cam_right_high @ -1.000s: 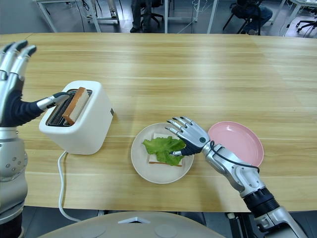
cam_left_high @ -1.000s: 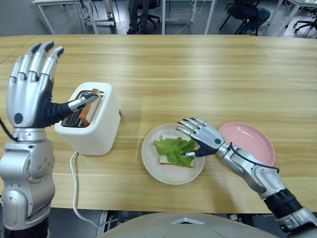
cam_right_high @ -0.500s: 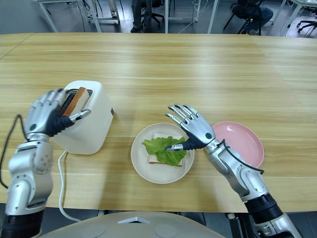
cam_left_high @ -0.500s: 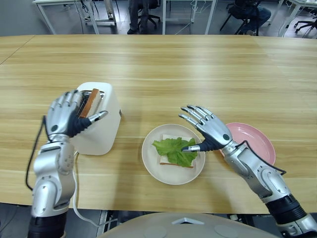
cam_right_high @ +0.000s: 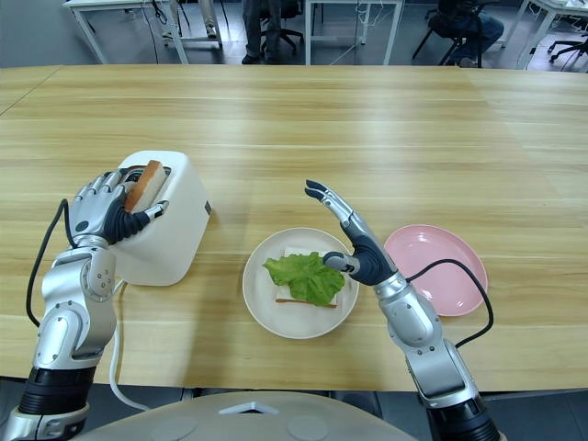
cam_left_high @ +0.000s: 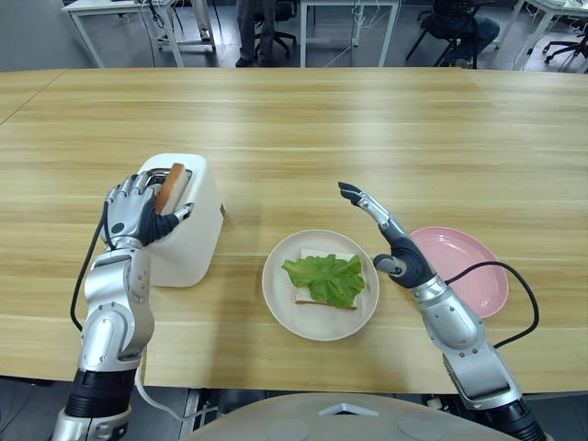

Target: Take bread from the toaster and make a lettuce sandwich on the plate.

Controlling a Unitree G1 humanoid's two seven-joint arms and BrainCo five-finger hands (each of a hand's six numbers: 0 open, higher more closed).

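The slice (cam_left_high: 169, 184) stands on edge in the toaster (cam_left_high: 195, 237), its upper half sticking out of the slot and its lower half sunk out of sight. The left hand (cam_left_high: 136, 209) is at the slot, and we see its fingers curled against the slice's left face, with the thumb lying across the near side, but the slice is not yet pinched between them. That hand and its forearm cover the toaster's left wall.

To the right, across a strip of bare wood, sits the plate (cam_left_high: 278, 299), close to the table's front edge. On it lies the base slice (cam_left_high: 318, 255), of which we make out only the pale far edge and a thin brown near edge. The lettuce (cam_left_high: 325, 278) is spread over the rest.

Just right of the plate the right hand (cam_left_high: 387, 242) is raised off the table. Its fingers are stretched out straight, pointing up and away, and it grips and touches nothing. Beyond it lies the pink plate (cam_left_high: 470, 274), apart from the plate. The right forearm hides its near-left rim and a black cable loops over it.

Behind all of this the table (cam_left_high: 367, 129) runs wide and bare to its far edge
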